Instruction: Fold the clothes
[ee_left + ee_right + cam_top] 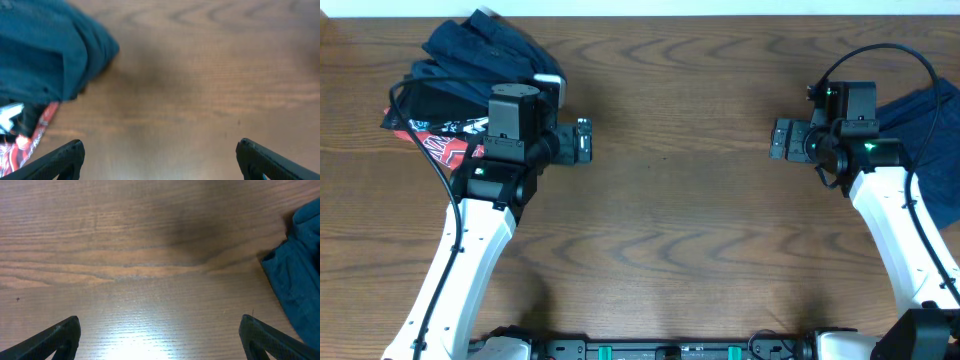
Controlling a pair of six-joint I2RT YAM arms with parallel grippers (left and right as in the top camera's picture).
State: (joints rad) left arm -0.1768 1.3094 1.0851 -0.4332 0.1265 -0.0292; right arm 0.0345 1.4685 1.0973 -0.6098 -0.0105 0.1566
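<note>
Left gripper [582,140] hangs over bare wood with its two black fingers [60,159] spread wide and nothing between them. The right gripper [778,138] faces it from across the middle of the brown wood-grain table [670,230], its fingers [272,339] equally far apart and holding nothing.

Just behind the left gripper, at the table's far left corner, lies a crumpled dark navy-blue cloth garment [480,48]; in the left wrist view its rumpled edge [45,50] sits up and to the left of the fingers, not touching them. Beneath and beside it is a black cloth with a red and white print [440,145], partly hidden by the arm.

On the far right, behind the right wrist, a second navy-blue cloth garment [930,125] lies at the table's edge, its hem [300,280] near the right finger but apart from it. Whether it is folded cannot be told, as the frame cuts it off.

By my judgement the folding is at or near its start: the left heap shows no neat fold, neither garment is spread in the middle, and a garment must first be picked up.
</note>
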